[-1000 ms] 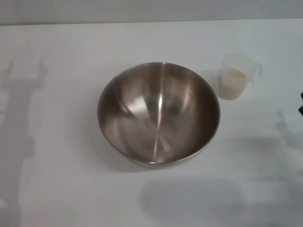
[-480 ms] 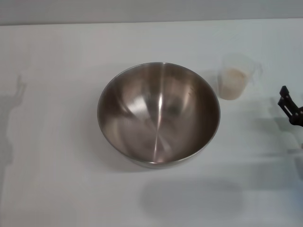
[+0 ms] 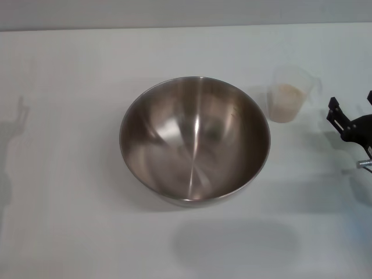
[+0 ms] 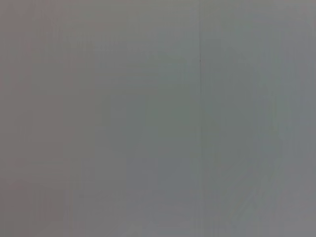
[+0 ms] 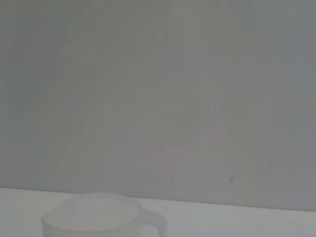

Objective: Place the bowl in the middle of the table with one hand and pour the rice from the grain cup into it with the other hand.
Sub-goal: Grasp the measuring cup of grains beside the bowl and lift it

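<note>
The steel bowl (image 3: 195, 139) stands empty and upright in the middle of the white table (image 3: 70, 70). The clear grain cup (image 3: 289, 93) stands upright just right of the bowl's far rim, with rice (image 3: 286, 99) inside. My right gripper (image 3: 351, 103) comes in at the right edge, open and empty, a short way right of the cup and apart from it. The cup's rim and handle also show in the right wrist view (image 5: 98, 217). The left gripper is out of view; only its shadow (image 3: 14, 125) lies at the far left.
A grey wall (image 3: 186, 11) runs behind the table's far edge. The left wrist view shows only a plain grey surface (image 4: 158, 118).
My right gripper has come in from the right edge and moved left toward the grain cup. The left arm's shadow has drawn back to the left. Bowl and cup have not moved.
</note>
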You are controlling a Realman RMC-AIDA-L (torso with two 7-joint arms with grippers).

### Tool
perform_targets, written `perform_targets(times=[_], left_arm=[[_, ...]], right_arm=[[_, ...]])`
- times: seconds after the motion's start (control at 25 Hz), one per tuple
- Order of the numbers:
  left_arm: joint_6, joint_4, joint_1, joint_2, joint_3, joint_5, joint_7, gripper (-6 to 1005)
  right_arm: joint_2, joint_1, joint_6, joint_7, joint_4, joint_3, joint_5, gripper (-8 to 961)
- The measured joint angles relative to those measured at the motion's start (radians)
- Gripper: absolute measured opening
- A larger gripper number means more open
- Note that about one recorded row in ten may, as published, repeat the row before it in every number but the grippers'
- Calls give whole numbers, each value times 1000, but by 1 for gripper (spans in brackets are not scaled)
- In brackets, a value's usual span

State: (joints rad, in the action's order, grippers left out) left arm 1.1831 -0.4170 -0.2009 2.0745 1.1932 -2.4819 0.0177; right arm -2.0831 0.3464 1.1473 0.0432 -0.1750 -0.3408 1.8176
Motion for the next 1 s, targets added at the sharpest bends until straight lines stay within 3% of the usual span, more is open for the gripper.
perform_targets(times=[0.36, 1.0], left_arm=[[-1, -2, 8, -2, 1, 0, -2, 832], [-1, -1, 7, -2, -5, 0, -2, 832]], right_arm=[[0, 57, -97, 1, 9, -12, 0, 835], [0, 93, -118, 1, 4, -11, 8, 837]])
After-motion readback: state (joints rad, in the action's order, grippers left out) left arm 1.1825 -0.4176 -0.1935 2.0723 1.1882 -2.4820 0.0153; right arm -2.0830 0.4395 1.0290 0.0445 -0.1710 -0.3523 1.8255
